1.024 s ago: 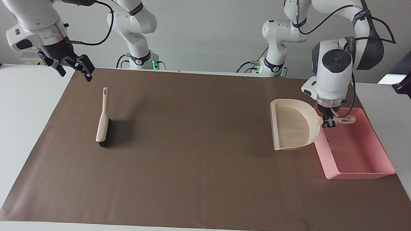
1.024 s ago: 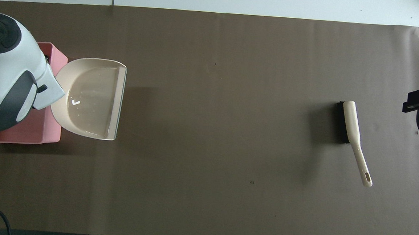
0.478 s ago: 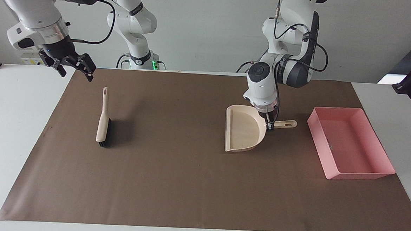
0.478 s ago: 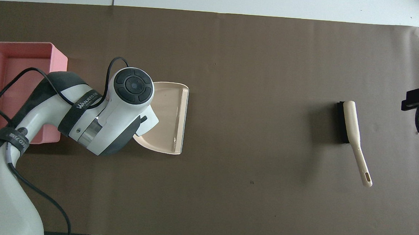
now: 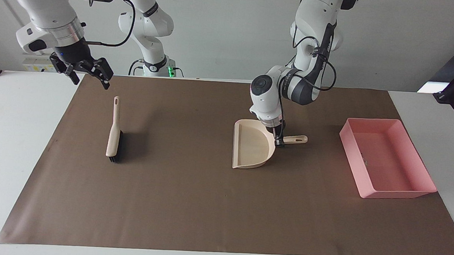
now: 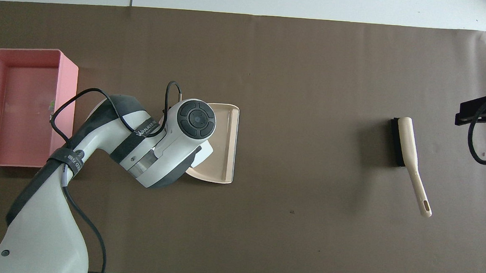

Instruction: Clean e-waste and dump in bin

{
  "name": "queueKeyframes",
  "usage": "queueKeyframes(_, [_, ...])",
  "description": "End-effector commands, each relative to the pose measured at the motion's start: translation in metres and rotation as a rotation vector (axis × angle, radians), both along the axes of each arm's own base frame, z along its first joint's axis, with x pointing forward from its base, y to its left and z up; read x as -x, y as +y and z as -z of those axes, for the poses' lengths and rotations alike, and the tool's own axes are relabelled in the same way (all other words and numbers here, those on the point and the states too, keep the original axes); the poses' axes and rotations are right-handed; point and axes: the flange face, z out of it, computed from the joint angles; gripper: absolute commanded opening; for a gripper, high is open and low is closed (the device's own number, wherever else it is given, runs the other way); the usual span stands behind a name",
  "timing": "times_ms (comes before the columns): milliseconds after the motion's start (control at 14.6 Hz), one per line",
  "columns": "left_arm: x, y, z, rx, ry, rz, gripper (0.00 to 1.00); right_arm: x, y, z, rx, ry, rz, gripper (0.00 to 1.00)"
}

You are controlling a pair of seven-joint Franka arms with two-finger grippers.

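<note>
My left gripper (image 5: 279,141) is shut on the handle of the beige dustpan (image 5: 251,144), which sits low at the mat near the table's middle, its pan empty. In the overhead view my left wrist covers the handle, and only the pan (image 6: 221,143) shows. The pink bin (image 5: 423,169) stands at the left arm's end of the table, apart from the dustpan. A tiny white-and-green bit of e-waste (image 6: 52,106) lies in the bin by its wall (image 6: 66,100). I cannot make out the black block. My right gripper (image 5: 87,72) is open and empty in the air over the mat's edge, off to the side of the brush's head.
A beige brush with black bristles (image 5: 114,131) lies on the brown mat (image 5: 192,203) toward the right arm's end; it also shows in the overhead view (image 6: 408,157). White table surface borders the mat on all sides.
My left arm has carried the dustpan from over the bin's edge toward the table's middle and brought it down low. My right gripper has drifted slightly toward the middle.
</note>
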Motion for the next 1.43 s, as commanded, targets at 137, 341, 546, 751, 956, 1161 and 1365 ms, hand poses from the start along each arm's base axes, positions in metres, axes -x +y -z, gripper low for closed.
queueKeyframes(137, [-0.002, 0.026, -0.043, -0.001, -0.061, -0.181, 0.77, -0.002, 0.005, -0.001, 0.004, -0.002, 0.000, 0.99])
queueKeyframes(341, [-0.013, 0.075, -0.076, -0.004, -0.092, -0.323, 0.89, -0.002, 0.001, 0.003, 0.001, 0.001, 0.009, 0.99])
queueKeyframes(546, [-0.030, 0.131, -0.097, 0.032, -0.119, -0.500, 0.97, 0.003, -0.006, 0.007, 0.000, 0.050, 0.022, 0.99])
queueKeyframes(751, [-0.036, 0.187, -0.103, 0.050, -0.129, -0.882, 0.98, 0.001, -0.008, 0.009, -0.008, 0.060, 0.025, 0.99])
queueKeyframes(956, [-0.042, 0.240, -0.119, 0.127, -0.134, -1.146, 0.98, 0.005, -0.013, 0.015, -0.011, 0.069, 0.007, 0.99])
queueKeyframes(1161, [-0.058, 0.293, -0.148, 0.208, -0.145, -1.304, 0.98, 0.007, -0.016, 0.011, -0.010, 0.050, 0.019, 0.99])
queueKeyframes(1365, [-0.069, 0.322, -0.196, 0.250, -0.176, -1.422, 0.98, 0.007, -0.015, 0.011, -0.010, 0.049, 0.016, 0.99])
